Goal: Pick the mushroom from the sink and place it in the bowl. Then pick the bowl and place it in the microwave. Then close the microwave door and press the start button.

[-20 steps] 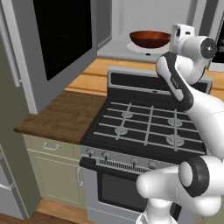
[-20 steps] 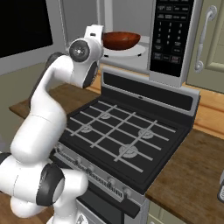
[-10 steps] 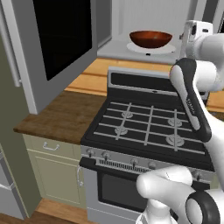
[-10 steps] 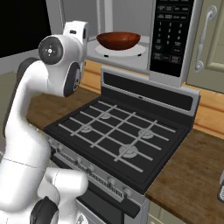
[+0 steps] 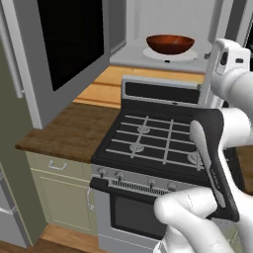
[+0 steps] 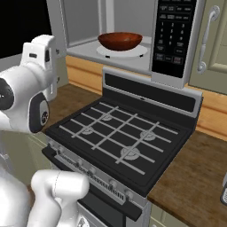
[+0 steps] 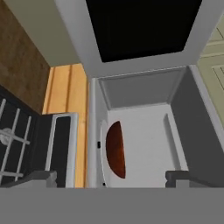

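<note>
One step is done: the bowl sits inside the microwave. The pincer is spread and holds nothing. Next job looks like pushing the microwave door shut.

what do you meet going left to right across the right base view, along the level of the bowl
White robot arm → glossy reddish-brown bowl on the white round turntable plate inside the open light-grey microwave → dark control strip → grey cabinet handle on the olive cabinet door.
</note>
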Available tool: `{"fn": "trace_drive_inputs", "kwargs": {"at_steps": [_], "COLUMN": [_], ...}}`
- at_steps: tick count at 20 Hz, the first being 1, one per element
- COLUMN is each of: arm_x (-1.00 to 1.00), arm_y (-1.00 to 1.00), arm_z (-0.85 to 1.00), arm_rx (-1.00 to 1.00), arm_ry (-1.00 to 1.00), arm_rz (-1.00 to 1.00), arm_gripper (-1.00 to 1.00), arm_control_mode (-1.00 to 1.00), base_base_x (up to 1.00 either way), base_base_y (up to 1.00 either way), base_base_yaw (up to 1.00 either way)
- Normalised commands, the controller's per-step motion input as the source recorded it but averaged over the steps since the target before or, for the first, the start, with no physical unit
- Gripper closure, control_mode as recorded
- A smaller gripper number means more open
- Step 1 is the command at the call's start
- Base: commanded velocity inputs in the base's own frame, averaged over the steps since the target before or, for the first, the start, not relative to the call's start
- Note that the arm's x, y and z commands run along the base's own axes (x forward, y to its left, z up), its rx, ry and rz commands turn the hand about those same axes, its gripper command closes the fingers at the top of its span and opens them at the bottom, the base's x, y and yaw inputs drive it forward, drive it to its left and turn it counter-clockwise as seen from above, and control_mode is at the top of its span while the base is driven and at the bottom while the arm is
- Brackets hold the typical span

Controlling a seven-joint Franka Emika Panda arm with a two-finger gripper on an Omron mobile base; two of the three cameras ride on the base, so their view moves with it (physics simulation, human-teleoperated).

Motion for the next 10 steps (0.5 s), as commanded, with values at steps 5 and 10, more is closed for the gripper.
{"fn": "trace_drive_inputs", "kwargs": {"at_steps": [5, 10], "arm_x": [-0.97, -0.81], "arm_y": [0.67, 0.64], "arm_z": [0.0, 0.0], "arm_rx": [0.0, 0.0], "arm_ry": [0.0, -0.01], "arm_rz": [-0.11, -0.11], "arm_gripper": [-1.0, -1.0], "arm_control_mode": [-1.0, -1.0], "base_base_x": [0.0, 0.0], "base_base_y": [0.0, 0.0], "base_base_yaw": [0.0, 0.0]}}
